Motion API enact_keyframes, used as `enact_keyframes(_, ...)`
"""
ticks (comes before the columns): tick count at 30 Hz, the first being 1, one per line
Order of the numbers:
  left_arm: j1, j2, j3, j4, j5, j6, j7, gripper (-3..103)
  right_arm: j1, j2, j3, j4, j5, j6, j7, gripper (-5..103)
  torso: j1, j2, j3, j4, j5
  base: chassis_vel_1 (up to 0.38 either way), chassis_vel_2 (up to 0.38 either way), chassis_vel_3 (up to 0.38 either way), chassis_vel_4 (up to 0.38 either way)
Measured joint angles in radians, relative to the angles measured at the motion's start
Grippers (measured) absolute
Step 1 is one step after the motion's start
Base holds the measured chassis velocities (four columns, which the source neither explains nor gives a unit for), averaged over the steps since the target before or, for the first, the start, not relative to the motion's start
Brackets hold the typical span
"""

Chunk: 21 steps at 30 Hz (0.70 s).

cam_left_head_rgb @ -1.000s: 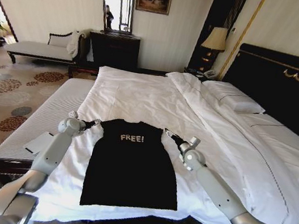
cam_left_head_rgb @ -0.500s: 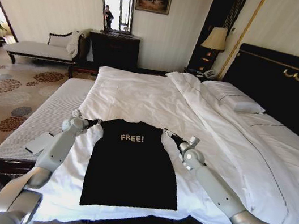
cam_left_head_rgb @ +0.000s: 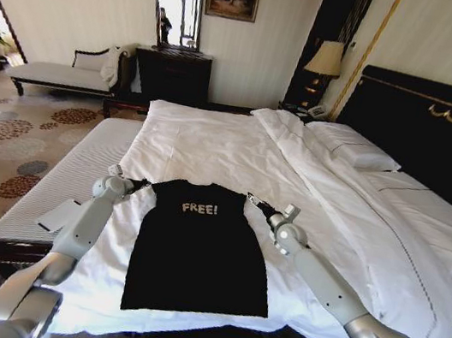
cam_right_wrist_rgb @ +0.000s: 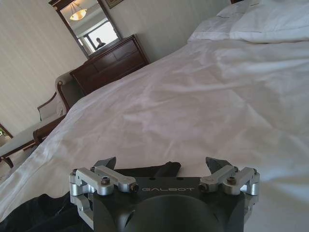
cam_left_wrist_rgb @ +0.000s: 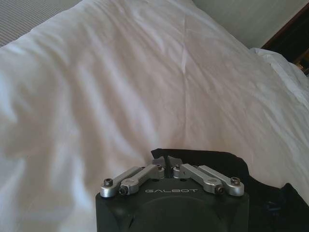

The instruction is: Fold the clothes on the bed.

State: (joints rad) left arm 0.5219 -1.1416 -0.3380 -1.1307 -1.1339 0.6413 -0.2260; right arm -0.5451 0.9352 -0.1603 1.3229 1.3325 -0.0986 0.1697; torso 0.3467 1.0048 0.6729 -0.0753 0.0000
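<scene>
- One black T-shirt point(cam_left_head_rgb: 199, 251) is lying flat on the bed point(cam_left_head_rgb: 212, 145), "FREE!" facing up.
- Left gripper point(cam_left_wrist_rgb: 163, 163) is pinching its sleeve; right gripper point(cam_right_wrist_rgb: 161, 166) is gaping wide at the other sleeve.
- Pillows point(cam_left_head_rgb: 353, 145) are resting well beyond.

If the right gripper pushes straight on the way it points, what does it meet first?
Probably the sleeve of the black cotton T-shirt just ahead of the right gripper, its jaws open; beyond lies white bedding.

silver arms, black galbot-marked tool point(cam_right_wrist_rgb: 164, 166) with screwed silver links
</scene>
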Motion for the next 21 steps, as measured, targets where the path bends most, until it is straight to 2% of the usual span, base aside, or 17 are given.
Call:
enact_keyframes(3, 0.004, -0.001, -0.004, -0.002, 0.000, 0.001, 0.001, 7, 0.000, -0.001, 0.000, -0.001, -0.001, 0.001, -0.001, 100, 0.000, 0.000, 0.000, 0.0000, 0.0000, 0.000, 0.000, 0.000, 0.000)
enact_keyframes(6, -0.004, -0.020, -0.029, 0.027, -0.019, 0.014, -0.001, 24, -0.005, -0.003, 0.000, 0.001, -0.001, 0.001, -0.001, 100, 0.000, 0.000, 0.000, 0.0001, 0.0000, 0.000, 0.000, 0.000, 0.000)
enact_keyframes(8, -0.006, -0.023, -0.033, 0.031, -0.024, 0.017, -0.002, 24, -0.006, -0.003, 0.001, 0.002, -0.001, 0.001, -0.001, 100, 0.000, 0.000, 0.000, 0.0000, 0.0000, 0.000, 0.000, 0.000, 0.000)
enact_keyframes(11, -0.019, -0.040, -0.048, 0.069, -0.031, 0.030, 0.005, 45, -0.008, -0.010, 0.000, 0.005, -0.001, 0.002, -0.001, 100, 0.000, 0.000, 0.000, -0.0002, 0.0000, 0.000, 0.000, 0.000, 0.000)
enact_keyframes(13, -0.023, -0.044, -0.050, 0.082, -0.023, 0.029, 0.014, 45, -0.008, -0.011, 0.000, 0.005, -0.001, 0.002, -0.001, 100, 0.000, 0.000, 0.000, -0.0001, 0.0000, 0.000, 0.000, 0.000, 0.000)
enact_keyframes(16, -0.039, -0.057, -0.059, 0.120, -0.004, 0.027, 0.027, 61, -0.004, -0.010, -0.007, 0.001, -0.001, 0.002, 0.000, 100, 0.000, 0.000, 0.000, 0.0000, 0.0000, 0.000, 0.000, 0.000, 0.000)
enact_keyframes(19, -0.043, -0.063, -0.065, 0.134, 0.003, 0.026, 0.032, 67, 0.004, -0.004, -0.017, -0.005, -0.001, 0.002, 0.000, 100, 0.000, 0.000, 0.000, -0.0002, 0.0000, 0.000, 0.000, 0.000, 0.000)
enact_keyframes(20, -0.045, -0.065, -0.067, 0.140, 0.008, 0.025, 0.036, 78, 0.008, 0.000, -0.022, -0.010, -0.001, 0.002, 0.000, 100, 0.000, 0.000, 0.000, 0.0001, 0.0001, 0.000, 0.000, 0.000, 0.000)
enact_keyframes(21, -0.048, -0.066, -0.068, 0.146, 0.012, 0.023, 0.042, 78, 0.011, 0.002, -0.025, -0.013, -0.001, 0.002, -0.001, 100, 0.000, 0.000, 0.000, 0.0003, 0.0001, 0.000, 0.000, 0.000, 0.000)
